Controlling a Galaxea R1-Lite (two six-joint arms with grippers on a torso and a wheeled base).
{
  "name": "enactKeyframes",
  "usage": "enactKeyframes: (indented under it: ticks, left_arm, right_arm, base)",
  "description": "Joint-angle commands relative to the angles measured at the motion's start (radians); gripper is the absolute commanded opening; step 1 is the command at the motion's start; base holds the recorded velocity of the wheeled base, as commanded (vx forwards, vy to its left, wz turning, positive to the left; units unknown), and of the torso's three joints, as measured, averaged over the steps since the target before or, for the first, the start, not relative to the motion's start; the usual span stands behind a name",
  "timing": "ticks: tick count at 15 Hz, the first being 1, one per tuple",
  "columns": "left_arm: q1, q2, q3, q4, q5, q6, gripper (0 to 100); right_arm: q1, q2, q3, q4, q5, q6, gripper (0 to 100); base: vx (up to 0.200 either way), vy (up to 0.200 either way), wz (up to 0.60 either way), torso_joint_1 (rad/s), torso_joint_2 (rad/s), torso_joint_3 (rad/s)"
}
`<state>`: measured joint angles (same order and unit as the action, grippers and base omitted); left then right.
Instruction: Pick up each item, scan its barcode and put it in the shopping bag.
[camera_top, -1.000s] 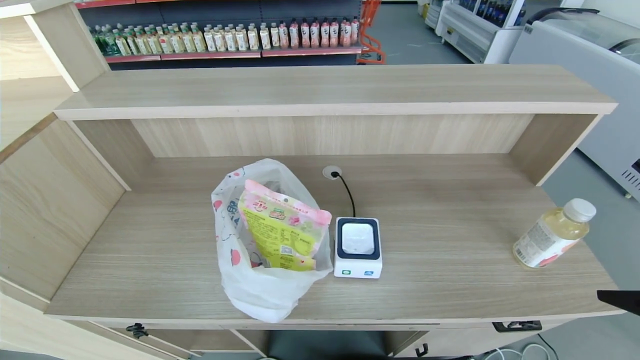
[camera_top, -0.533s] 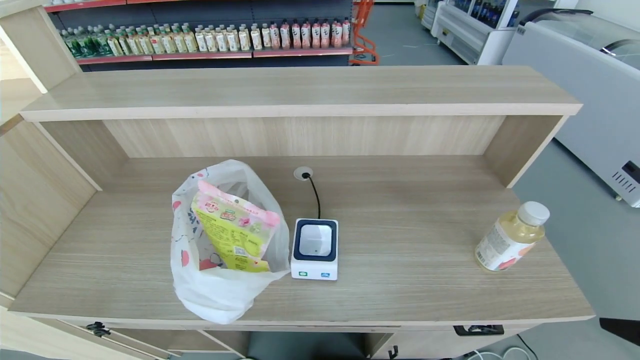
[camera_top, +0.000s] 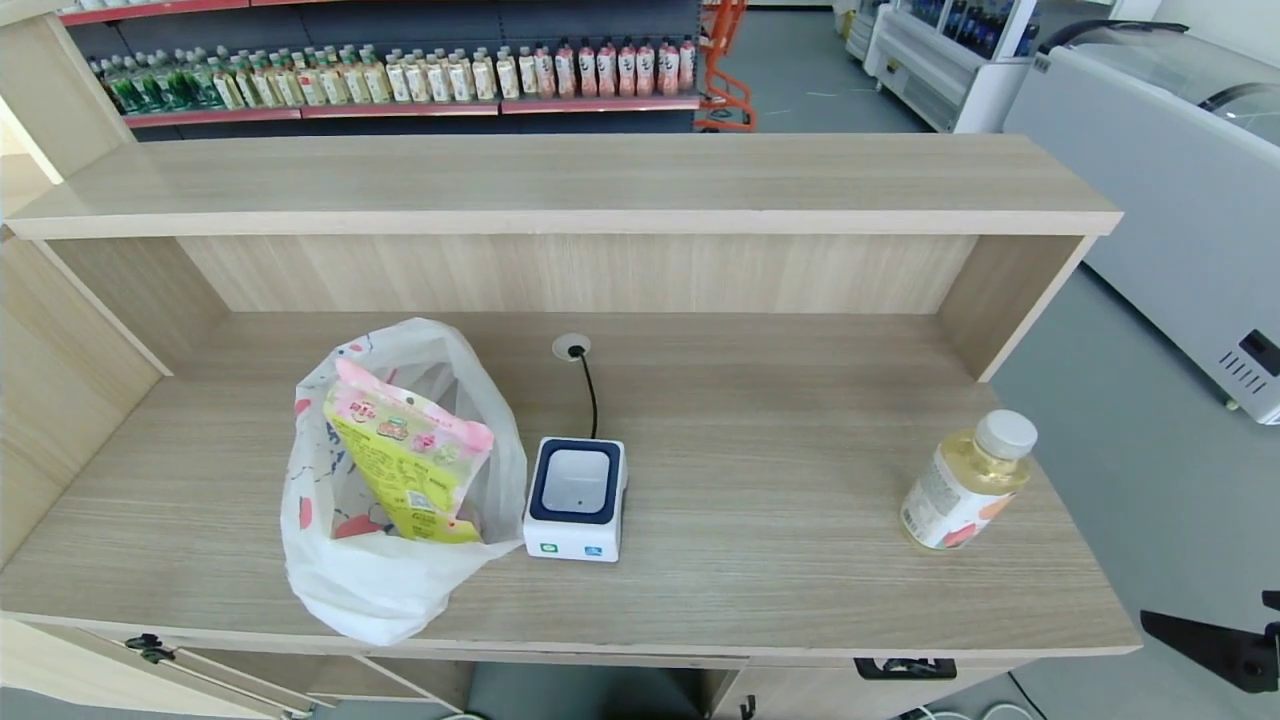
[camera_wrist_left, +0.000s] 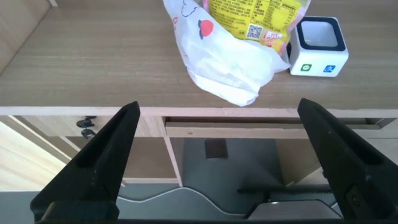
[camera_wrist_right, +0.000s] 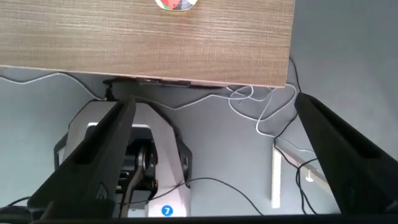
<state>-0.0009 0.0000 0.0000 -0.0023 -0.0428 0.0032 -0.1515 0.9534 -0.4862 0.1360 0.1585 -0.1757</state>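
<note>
A white shopping bag (camera_top: 385, 560) stands open on the left of the wooden counter (camera_top: 780, 500), with a yellow and pink snack pouch (camera_top: 405, 460) upright inside it. Right beside the bag sits the white barcode scanner (camera_top: 575, 487). A bottle of pale yellow drink (camera_top: 965, 482) with a white cap stands alone near the counter's right end. My left gripper (camera_wrist_left: 214, 155) hangs open below the counter's front edge, facing the bag (camera_wrist_left: 227, 59) and scanner (camera_wrist_left: 320, 46). My right gripper (camera_wrist_right: 214, 155) is open, low off the counter's right front corner, with the bottle's base (camera_wrist_right: 176, 4) beyond it.
A raised shelf (camera_top: 560, 185) and side walls box in the counter at the back. The scanner's black cable (camera_top: 588, 390) runs to a hole behind it. Drawer handles (camera_top: 905, 666) sit under the front edge. Chest freezers (camera_top: 1180, 150) stand to the right.
The head camera has swung right, so everything on the counter shows further left. Bag, scanner and bottle keep their places. A right gripper finger shows more at the lower right.
</note>
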Motion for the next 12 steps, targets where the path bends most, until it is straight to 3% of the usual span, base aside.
enactKeyframes:
  ticks: [1,4,5,6,12]
  left_arm:
    - [0.001,0.002,0.0,-0.001,0.0,0.0,100]
    - [0.001,0.002,0.0,-0.001,0.0,0.0,100]
    - [0.001,0.002,0.0,-0.001,0.0,0.0,100]
    - [0.001,0.002,0.0,-0.001,0.0,0.0,100]
    - [0.001,0.002,0.0,-0.001,0.0,0.0,100]
  right_arm:
    - [0.0,-0.001,0.02,-0.007,0.007,0.001,100]
    - [0.0,0.013,0.115,-0.17,0.042,-0.005,100]
    - [-0.002,0.056,0.222,-0.352,0.041,-0.034,100]
    - [-0.003,0.09,0.251,-0.438,0.042,-0.03,100]
    - [0.004,0.18,0.271,-0.585,0.042,-0.028,100]
  base:
    - [0.0,0.0,0.0,0.0,0.0,0.0]
    - [0.0,0.0,0.0,0.0,0.0,0.0]
    - [0.0,0.0,0.0,0.0,0.0,0.0]
    - [0.0,0.0,0.0,0.0,0.0,0.0]
    - [0.0,0.0,0.0,0.0,0.0,0.0]
